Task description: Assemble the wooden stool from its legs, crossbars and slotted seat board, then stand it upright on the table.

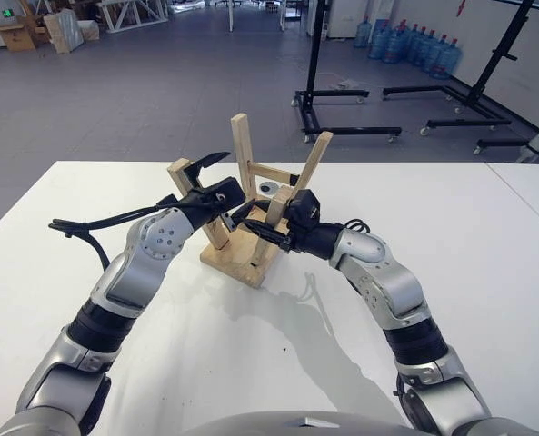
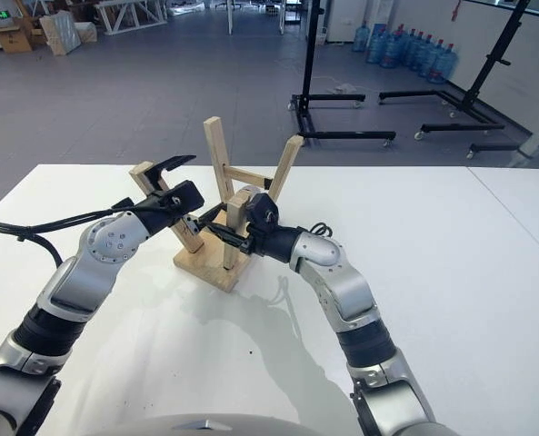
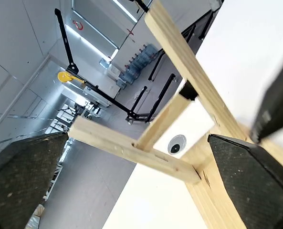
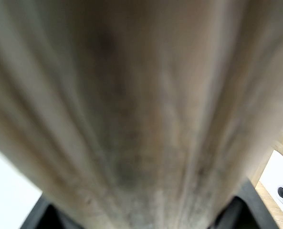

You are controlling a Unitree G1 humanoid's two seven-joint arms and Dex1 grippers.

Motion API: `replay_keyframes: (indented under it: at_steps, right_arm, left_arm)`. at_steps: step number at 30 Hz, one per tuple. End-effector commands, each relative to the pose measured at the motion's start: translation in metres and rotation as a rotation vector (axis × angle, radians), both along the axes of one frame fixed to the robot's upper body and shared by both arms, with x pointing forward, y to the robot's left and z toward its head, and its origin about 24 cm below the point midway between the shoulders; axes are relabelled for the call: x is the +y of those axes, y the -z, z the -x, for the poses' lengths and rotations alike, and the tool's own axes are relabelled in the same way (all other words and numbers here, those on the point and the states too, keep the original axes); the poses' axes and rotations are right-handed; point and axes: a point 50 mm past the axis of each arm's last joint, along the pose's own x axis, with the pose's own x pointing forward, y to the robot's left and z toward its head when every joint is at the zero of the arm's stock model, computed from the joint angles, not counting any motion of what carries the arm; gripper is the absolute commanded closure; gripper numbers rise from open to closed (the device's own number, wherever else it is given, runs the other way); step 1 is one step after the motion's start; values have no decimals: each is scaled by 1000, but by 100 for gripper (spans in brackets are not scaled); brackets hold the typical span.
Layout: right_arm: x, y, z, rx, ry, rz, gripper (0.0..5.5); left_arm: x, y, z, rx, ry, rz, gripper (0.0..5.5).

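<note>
While the stool (image 1: pixel 274 173) is lying upside down on the white desk (image 1: pixel 469 254), seat board (image 1: pixel 235 262) flat and legs pointing up, the right claw (image 1: pixel 271 232) is clamping a near leg (image 1: pixel 281 202). The left claw (image 1: pixel 222 182) is hanging spread apart beside the left leg (image 1: pixel 182 173).

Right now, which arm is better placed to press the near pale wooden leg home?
Right, likely: the right gripper is clamped on that near pale wooden leg; the left gripper is open off to its left.
</note>
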Motion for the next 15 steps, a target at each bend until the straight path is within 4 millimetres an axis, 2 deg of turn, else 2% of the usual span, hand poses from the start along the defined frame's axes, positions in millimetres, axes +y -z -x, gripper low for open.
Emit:
replay_keyframes:
  at_steps: [1,2,7,11,12,13,15]
  right_arm:
    - [3,1,1,13,-22,3,345]
    - [3,1,1,13,-21,5,345]
    - [4,2,0,15,-23,17,345]
    - [5,4,0,14,-23,31,345]
    - [6,5,0,14,-24,34,345]
    - [7,5,0,14,-25,37,345]
    - [7,5,-1,14,-26,38,345]
  left_arm:
    - [8,-26,-2,-64,-31,-10,10]
    - [10,-26,-2,-66,-37,-18,10]
    - [18,0,4,-10,-79,-66,10]
    - [9,59,13,138,-62,-93,10]
    - [6,68,15,160,-51,-94,10]
    - [3,72,16,166,-42,-94,10]
    - [2,67,14,143,-39,-85,10]
